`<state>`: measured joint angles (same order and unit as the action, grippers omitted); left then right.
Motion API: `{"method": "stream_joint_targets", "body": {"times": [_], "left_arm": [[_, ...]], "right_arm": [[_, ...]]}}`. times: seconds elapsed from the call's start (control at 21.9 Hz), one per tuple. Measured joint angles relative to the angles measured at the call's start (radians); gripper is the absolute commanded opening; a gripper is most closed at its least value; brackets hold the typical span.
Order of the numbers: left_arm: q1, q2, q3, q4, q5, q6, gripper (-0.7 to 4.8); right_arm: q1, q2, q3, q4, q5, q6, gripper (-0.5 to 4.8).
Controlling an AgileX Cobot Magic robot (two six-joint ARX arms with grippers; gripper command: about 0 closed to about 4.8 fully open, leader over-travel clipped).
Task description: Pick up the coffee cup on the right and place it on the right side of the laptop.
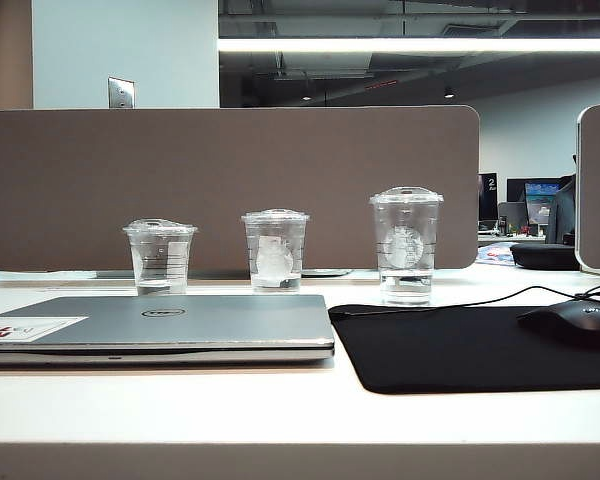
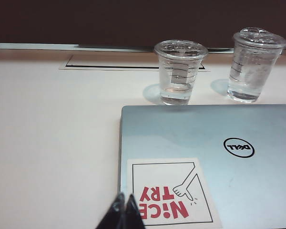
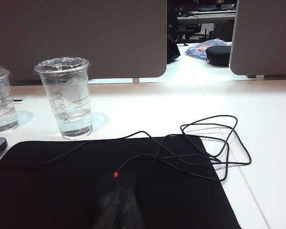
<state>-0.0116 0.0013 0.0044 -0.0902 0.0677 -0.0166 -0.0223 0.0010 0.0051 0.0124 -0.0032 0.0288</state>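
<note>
The coffee cup (image 1: 406,245), the tallest clear lidded cup with a faint round white logo, stands upright at the back edge of the black mouse pad (image 1: 460,350), right of the laptop (image 1: 180,325). The right wrist view shows this cup (image 3: 66,98) well ahead of my right gripper (image 3: 125,188), which hovers shut and empty over the pad. My left gripper (image 2: 126,194) is shut with nothing in it, well above the table and short of the laptop's (image 2: 229,152) stickered corner. Neither gripper shows in the exterior view.
Two shorter clear cups (image 1: 160,257) (image 1: 275,250) stand behind the laptop. A black mouse (image 1: 575,322) rests on the pad's right part, and its cable (image 3: 200,148) loops across the pad and table. A grey partition (image 1: 230,180) closes the back.
</note>
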Motion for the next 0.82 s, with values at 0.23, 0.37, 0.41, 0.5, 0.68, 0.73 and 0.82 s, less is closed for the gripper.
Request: {"method": "stream_joint_targets", "body": {"times": [0.23,0.37,0.41,0.5,0.68,0.73,0.82], "left_arm": [[0.0,0.0,0.0,0.0,0.0,0.0,-0.05],[0.0,0.0,0.0,0.0,0.0,0.0,-0.05],[0.0,0.0,0.0,0.0,0.0,0.0,-0.05],[0.0,0.0,0.0,0.0,0.0,0.0,-0.05],[0.0,0.0,0.0,0.0,0.0,0.0,-0.05],[0.0,0.0,0.0,0.0,0.0,0.0,-0.05],[-0.022,0.0,0.0,0.0,-0.002,0.0,-0.05]], "right_arm": [[0.0,0.0,0.0,0.0,0.0,0.0,-0.09],[0.0,0.0,0.0,0.0,0.0,0.0,-0.09],[0.0,0.0,0.0,0.0,0.0,0.0,-0.09],[0.0,0.0,0.0,0.0,0.0,0.0,-0.09],[0.0,0.0,0.0,0.0,0.0,0.0,-0.09],[0.0,0.0,0.0,0.0,0.0,0.0,-0.09],[0.0,0.0,0.0,0.0,0.0,0.0,-0.09]]}}
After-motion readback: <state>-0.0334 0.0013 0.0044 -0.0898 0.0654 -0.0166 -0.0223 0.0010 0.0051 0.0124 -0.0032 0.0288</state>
